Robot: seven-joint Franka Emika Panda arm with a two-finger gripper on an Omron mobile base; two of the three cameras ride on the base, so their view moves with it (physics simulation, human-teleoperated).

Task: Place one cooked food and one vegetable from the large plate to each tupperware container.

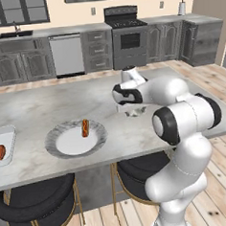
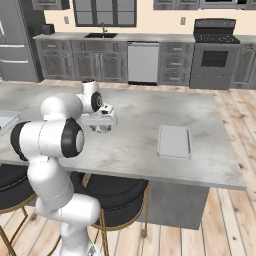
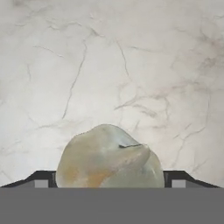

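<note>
A grey kitchen with a long marble counter [image 1: 37,106] in the middle, and 2 black stools [image 1: 38,202] pushed under its near edge. The arm bends low over the counter, roughly halfway along it.

The gripper [image 1: 133,111] hangs a little above the bare marble, with its jaws wide apart and closed on a pale, rounded lump [image 3: 108,159]. In the hand view the lump fills the whole gap between the 2 dark tips, so I judge it is held, but I cannot tell what food it is.

The plate [image 1: 53,139] lies to the left of the gripper, near the front edge, with 1 hot dog [image 1: 85,128] on its far side. Further left is the left container [image 1: 6,137], and the reddish vegetable [image 1: 0,152] lies inside it. The right container [image 2: 174,141] is well apart on the other side of the arm, and nothing lies in it.

Risks, in my opinion: the lump is round and smooth and the tips touch it only at its widest part, so a quick swing may make it slip out onto the marble. The containers have very low rims, so a release from too high may let it roll over the edge. The lump could also go to the wrong container and leave a wrong pair there
</note>
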